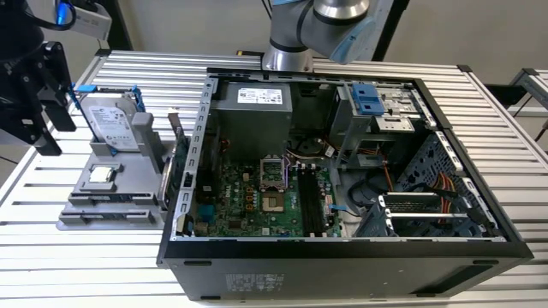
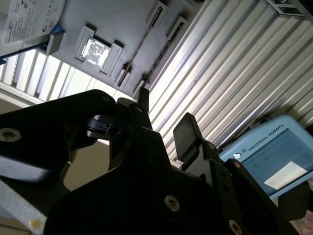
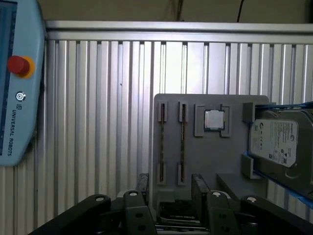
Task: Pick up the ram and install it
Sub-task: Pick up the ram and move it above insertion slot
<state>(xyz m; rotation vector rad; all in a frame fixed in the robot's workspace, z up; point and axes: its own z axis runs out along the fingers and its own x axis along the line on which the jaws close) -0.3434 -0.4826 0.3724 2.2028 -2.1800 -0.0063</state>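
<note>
The ram (image 3: 182, 142) stands on edge in a slot of the grey parts holder (image 3: 215, 161), with a second like stick (image 3: 162, 142) in the slot beside it. In the exterior view the ram (image 1: 169, 179) sits at the holder's side nearest the camera. My gripper (image 3: 170, 188) is open with nothing between its fingers, and it hovers clear of the holder, not touching the sticks. In the exterior view the gripper (image 1: 56, 122) hangs at the far left, above the table. The second wrist view shows the gripper (image 2: 164, 115) with its dark fingers apart.
On the holder a silver hard drive (image 1: 111, 125) in a blue frame stands upright beside a small square processor (image 1: 102, 173). The case's motherboard has long memory slots (image 1: 308, 199). A teach pendant (image 3: 14, 83) lies on the ribbed table (image 3: 98, 122). The arm's base (image 1: 291, 38) stands behind the case.
</note>
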